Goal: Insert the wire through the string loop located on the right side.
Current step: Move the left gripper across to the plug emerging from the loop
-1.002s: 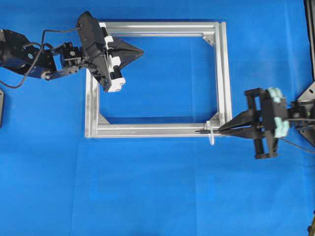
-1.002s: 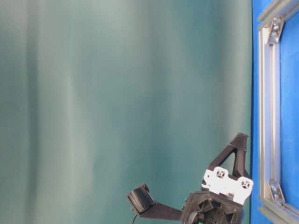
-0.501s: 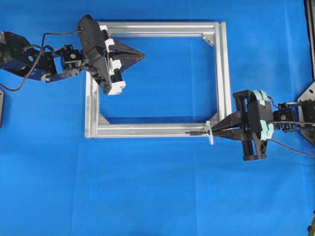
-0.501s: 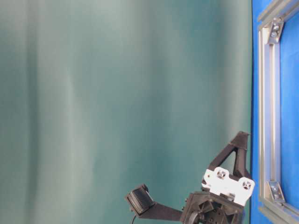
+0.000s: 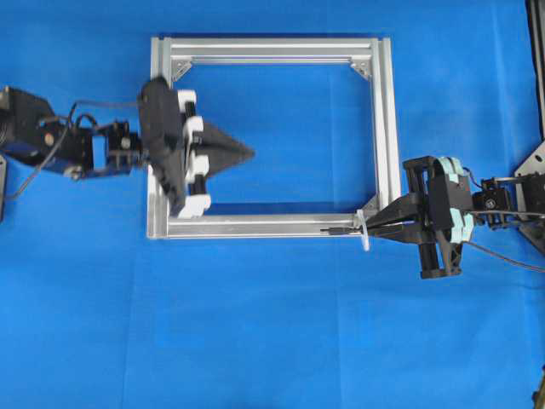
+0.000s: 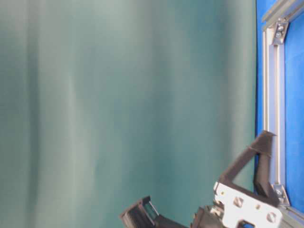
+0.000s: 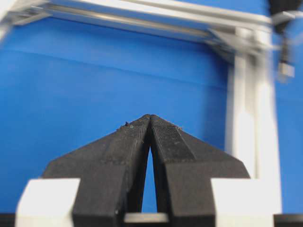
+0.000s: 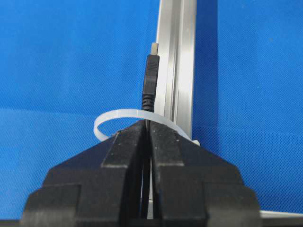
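The wire's slim black plug (image 8: 150, 80) sticks out past the tips of my right gripper (image 8: 147, 124), which is shut on the wire just behind it. The plug has passed through the white string loop (image 8: 109, 118), which curves over the fingertips beside the silver frame rail (image 8: 180, 56). From overhead, the plug (image 5: 336, 230) lies along the frame's near rail, left of the loop (image 5: 364, 232), and the right gripper (image 5: 375, 227) is at the loop's right side. My left gripper (image 5: 251, 153) is shut and empty, pointing into the frame's opening from its left rail.
The rectangular aluminium frame (image 5: 387, 128) lies flat on the blue cloth, with triangular brackets in its corners. In the left wrist view the frame's far corner (image 7: 246, 132) is blurred, to the right of the shut tips (image 7: 150, 117). The table-level view shows mostly a green curtain (image 6: 118, 95).
My right gripper pushed left, carrying the plug further through the loop, then held still. The left arm slid along the frame's left rail toward the near side.
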Action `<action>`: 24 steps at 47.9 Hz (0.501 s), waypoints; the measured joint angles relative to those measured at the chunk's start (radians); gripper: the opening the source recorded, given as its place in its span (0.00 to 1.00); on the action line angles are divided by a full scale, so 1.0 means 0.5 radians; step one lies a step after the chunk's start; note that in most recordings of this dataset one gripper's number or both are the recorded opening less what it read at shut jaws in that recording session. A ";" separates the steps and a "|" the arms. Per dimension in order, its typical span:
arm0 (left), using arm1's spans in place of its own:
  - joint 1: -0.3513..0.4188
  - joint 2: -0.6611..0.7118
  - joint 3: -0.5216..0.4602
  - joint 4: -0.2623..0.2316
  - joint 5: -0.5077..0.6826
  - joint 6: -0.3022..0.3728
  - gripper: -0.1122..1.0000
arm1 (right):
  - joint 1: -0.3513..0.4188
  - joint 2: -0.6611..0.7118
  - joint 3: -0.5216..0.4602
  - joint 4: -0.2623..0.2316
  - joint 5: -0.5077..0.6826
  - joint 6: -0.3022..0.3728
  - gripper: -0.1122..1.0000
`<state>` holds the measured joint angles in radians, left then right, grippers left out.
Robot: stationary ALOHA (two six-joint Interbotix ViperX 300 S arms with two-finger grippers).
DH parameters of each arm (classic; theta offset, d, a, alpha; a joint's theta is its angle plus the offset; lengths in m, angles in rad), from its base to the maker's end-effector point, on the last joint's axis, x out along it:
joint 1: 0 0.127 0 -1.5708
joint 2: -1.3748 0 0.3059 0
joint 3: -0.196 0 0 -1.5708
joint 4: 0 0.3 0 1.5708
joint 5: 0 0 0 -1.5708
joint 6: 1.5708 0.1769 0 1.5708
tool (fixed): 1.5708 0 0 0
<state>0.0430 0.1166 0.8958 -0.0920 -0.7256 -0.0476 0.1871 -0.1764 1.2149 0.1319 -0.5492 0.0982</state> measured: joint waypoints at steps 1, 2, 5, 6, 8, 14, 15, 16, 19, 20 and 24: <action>-0.021 -0.003 0.003 0.000 0.000 0.000 0.10 | -0.003 0.003 0.003 0.000 0.000 0.000 0.07; -0.043 -0.003 0.006 0.000 0.000 -0.003 0.10 | -0.003 0.000 0.000 0.000 0.000 0.000 0.07; -0.123 -0.012 0.015 -0.003 0.000 -0.031 0.10 | 0.000 0.000 0.000 0.000 0.000 0.000 0.07; -0.147 -0.015 0.015 0.000 0.003 -0.037 0.10 | -0.003 0.000 0.000 0.000 0.000 0.000 0.07; -0.199 -0.025 0.015 0.000 0.003 -0.058 0.10 | 0.000 0.003 0.000 0.000 0.000 0.000 0.07; -0.310 -0.034 0.018 0.000 0.003 -0.095 0.10 | -0.003 0.000 0.000 0.000 0.000 -0.003 0.07; -0.319 -0.034 0.015 0.000 0.003 -0.101 0.10 | -0.003 0.003 0.000 0.000 0.000 0.000 0.07; -0.328 -0.034 0.015 0.000 0.006 -0.107 0.10 | -0.003 0.003 0.000 0.000 0.000 -0.003 0.07; -0.344 -0.037 0.015 0.000 0.018 -0.107 0.10 | -0.003 0.000 0.000 0.000 0.000 -0.003 0.07; -0.347 -0.034 0.015 0.000 0.021 -0.107 0.10 | -0.003 0.003 0.000 0.000 0.000 -0.003 0.07; -0.350 -0.034 0.012 0.000 0.043 -0.107 0.10 | -0.003 0.000 0.000 0.000 0.003 -0.003 0.07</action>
<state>-0.1319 0.0997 0.9020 -0.0920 -0.7041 -0.1012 0.1856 -0.1764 1.2149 0.1319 -0.5476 0.0966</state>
